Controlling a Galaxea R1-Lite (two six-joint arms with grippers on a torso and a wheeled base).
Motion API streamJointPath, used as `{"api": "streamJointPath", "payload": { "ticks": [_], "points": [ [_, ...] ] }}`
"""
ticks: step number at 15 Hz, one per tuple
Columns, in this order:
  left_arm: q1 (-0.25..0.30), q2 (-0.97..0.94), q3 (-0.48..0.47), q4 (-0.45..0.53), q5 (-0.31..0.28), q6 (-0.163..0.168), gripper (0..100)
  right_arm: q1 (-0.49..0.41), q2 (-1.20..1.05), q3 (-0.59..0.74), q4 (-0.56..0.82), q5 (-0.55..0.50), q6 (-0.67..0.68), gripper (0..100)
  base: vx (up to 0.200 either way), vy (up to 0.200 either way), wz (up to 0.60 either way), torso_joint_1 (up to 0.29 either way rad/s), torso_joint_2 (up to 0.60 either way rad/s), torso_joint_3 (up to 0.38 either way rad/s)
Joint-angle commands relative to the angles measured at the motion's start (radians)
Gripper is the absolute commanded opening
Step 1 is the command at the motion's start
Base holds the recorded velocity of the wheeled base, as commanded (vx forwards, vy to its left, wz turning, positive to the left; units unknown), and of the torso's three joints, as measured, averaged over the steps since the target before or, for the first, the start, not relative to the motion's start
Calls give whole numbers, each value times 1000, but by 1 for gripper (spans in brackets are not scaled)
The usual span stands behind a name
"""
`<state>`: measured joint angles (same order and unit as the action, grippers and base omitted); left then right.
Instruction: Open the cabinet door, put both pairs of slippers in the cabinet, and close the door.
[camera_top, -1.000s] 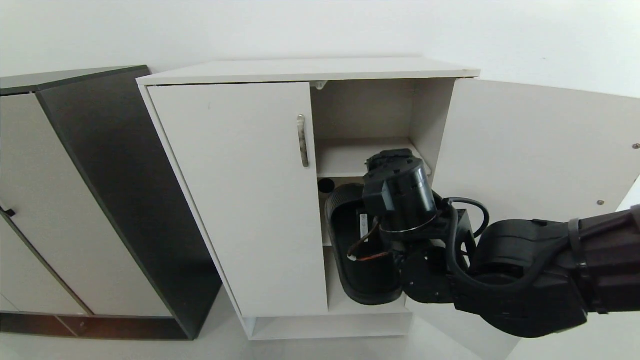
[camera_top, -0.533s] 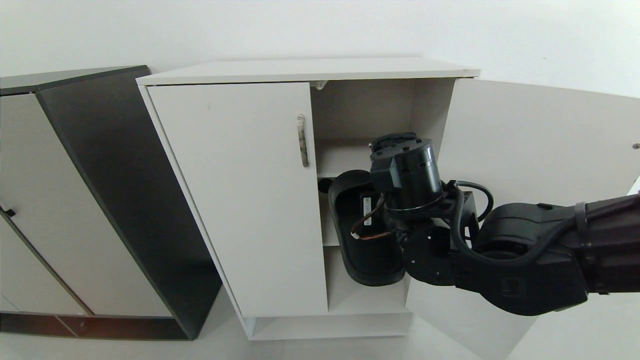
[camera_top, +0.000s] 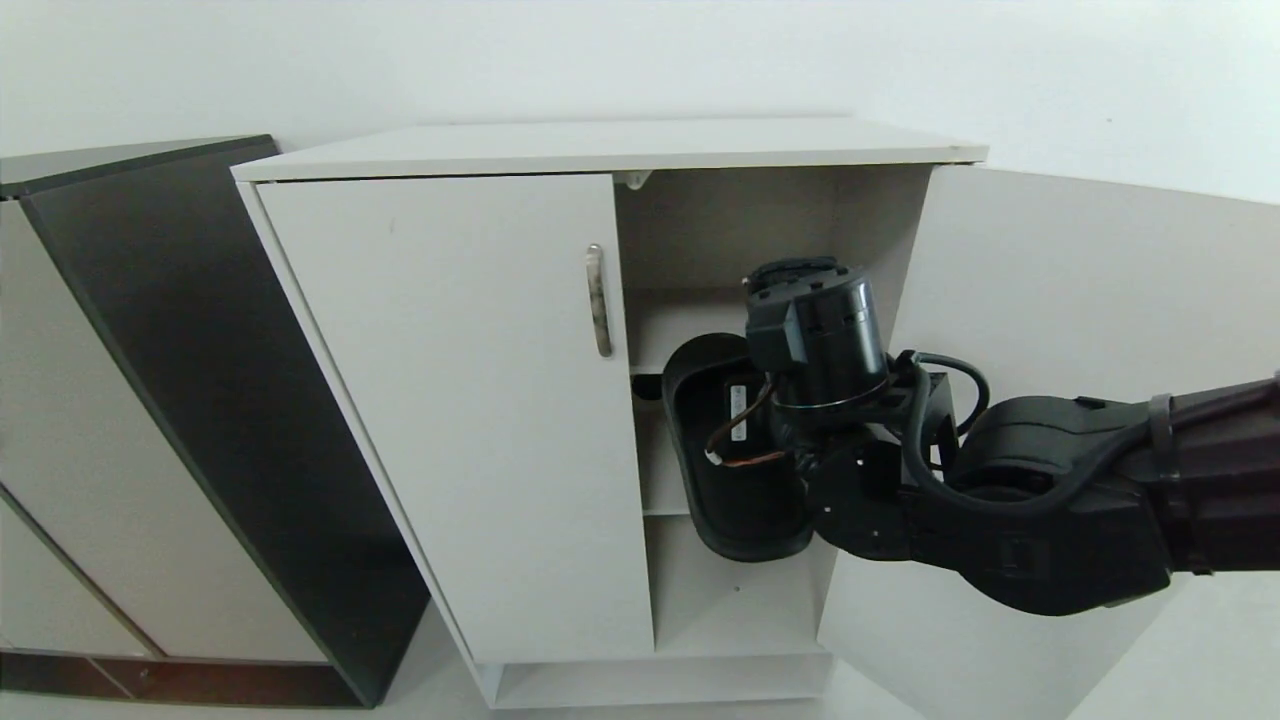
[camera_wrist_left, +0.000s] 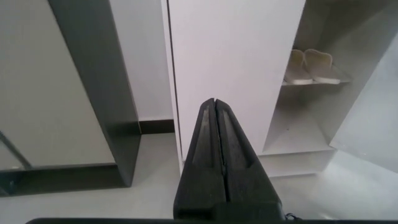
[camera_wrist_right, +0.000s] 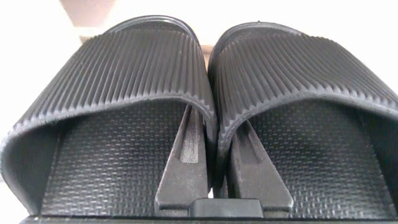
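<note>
Over the past second the right arm raised the black slippers a little at the open bay, and the head camera also shifted. At nine o'clock in the head view stood a dark cabinet. Beside it, the white cabinet kept its left door shut, the handle near twelve o'clock of centre. The left gripper, fingers pressed together and holding nothing, hung back from that shut door. A pale pair of slippers already lay on the lower shelf inside, above the bare cabinet floor, so one pair appeared to be stowed. Just right of centre the black pair hung on end in the mouth of the open bay, not yet on any shelf. The right gripper had one finger inside each slipper, pinching their adjoining side walls together. At three o'clock the right door stood wide open. The step in hand looked to be stowing the second pair. The next move would call for tipping the pair flat, pushing it onto a shelf with room, spreading the fingers and drawing back. The door would then have to be swung shut.
</note>
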<state>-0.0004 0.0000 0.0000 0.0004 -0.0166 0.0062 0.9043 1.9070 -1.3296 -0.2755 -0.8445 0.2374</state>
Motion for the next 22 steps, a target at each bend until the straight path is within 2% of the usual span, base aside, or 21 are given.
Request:
{"api": "streamJointPath", "payload": {
  "ticks": [1, 8, 12, 20, 22],
  "points": [
    [0, 2, 0, 0, 1, 0, 0, 1, 1, -5, -1, 1, -1, 0, 200, 0, 0, 2, 2, -2],
    [0, 2, 0, 0, 1, 0, 0, -38, 33, -39, -5, 12, -6, 0, 200, 0, 0, 2, 3, 0],
    [0, 2, 0, -2, 1, -2, 0, -61, 63, -77, -4, 67, -6, 0, 0, 0, 0, 0, 0, 0],
    [0, 2, 0, -2, 1, -2, 0, -104, 129, -151, -2, 87, -21, 0, 0, 0, 0, 0, 0, 0],
    [0, 2, 0, -2, 1, -2, 0, -108, 155, -214, 9, 87, -32, 0, 0, 0, 0, 0, 0, 0]
  ]
}}
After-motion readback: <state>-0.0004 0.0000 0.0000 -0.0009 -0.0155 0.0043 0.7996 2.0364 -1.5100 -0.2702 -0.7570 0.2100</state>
